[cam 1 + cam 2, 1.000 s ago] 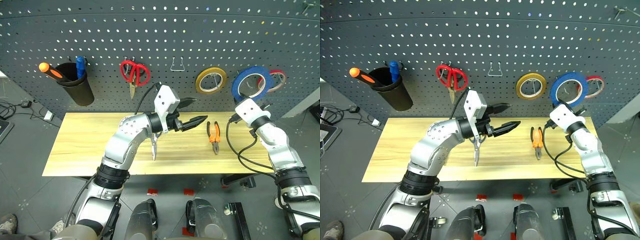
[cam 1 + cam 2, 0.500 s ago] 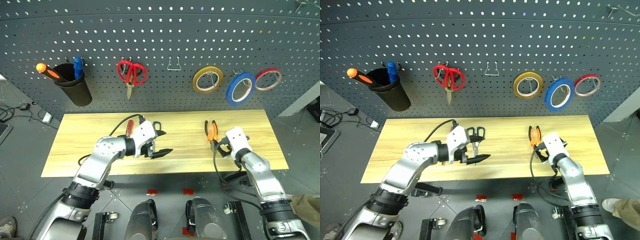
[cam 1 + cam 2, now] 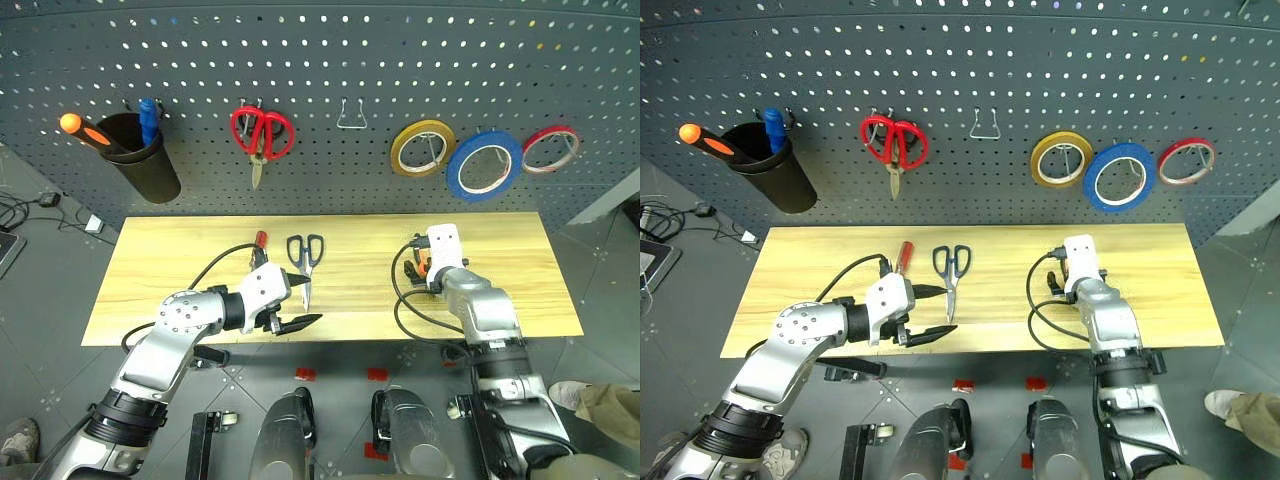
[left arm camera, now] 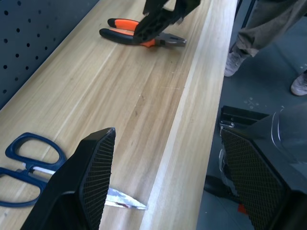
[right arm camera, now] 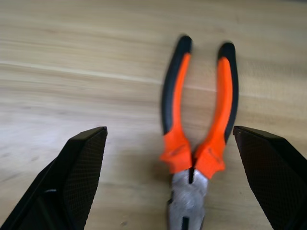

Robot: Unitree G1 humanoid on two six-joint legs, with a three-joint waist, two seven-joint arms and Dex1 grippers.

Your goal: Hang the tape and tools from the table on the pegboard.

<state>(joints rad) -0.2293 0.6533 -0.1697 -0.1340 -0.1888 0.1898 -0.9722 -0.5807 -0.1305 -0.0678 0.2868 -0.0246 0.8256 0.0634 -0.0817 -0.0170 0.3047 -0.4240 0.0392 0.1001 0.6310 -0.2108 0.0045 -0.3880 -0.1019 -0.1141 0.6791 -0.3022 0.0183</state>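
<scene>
Hovering over the small pliers with orange-and-black handles (image 5: 197, 139), the right gripper (image 5: 170, 182) is seen with its two black fingers spread wide and nothing between them. The pliers lie flat on the light yellowish wood plank table (image 3: 520, 270), steel nose toward the wrist camera, handles splayed away from it.

The left gripper (image 3: 293, 309) is spread and empty as well, held near the front edge of the table. The scissors with blue-grey handles (image 3: 305, 258) lie just beside it, blade tips toward the front edge. The slim red-handled screwdriver (image 3: 259, 244) lies just left of the scissors, partly covered by the left arm.

The flat ring of blue tape (image 3: 484, 165) is already hung on the dark grey perforated metal pegboard (image 3: 330, 60), between a yellow tape ring (image 3: 422, 148) and a red tape ring (image 3: 551, 149). A bare wire hook (image 3: 350, 117) is seen free to the right of the red-handled scissors (image 3: 261, 135).

Risks, as judged from here:
- Pliers lie flat on the wood, so a pinch may skid off the rounded grips unless the fingertips are taken right down to the plank.
- If only one handle is caught, the joint may swing open and the tool may twist or drop on lift.
- Handles are splayed; a squeeze across both may shift the nose sideways.
- Right arm cable loops close beside the pliers and may snag.
- Scissor tips sit close to the table's front edge; a nudge by the left gripper may push them over it.
</scene>
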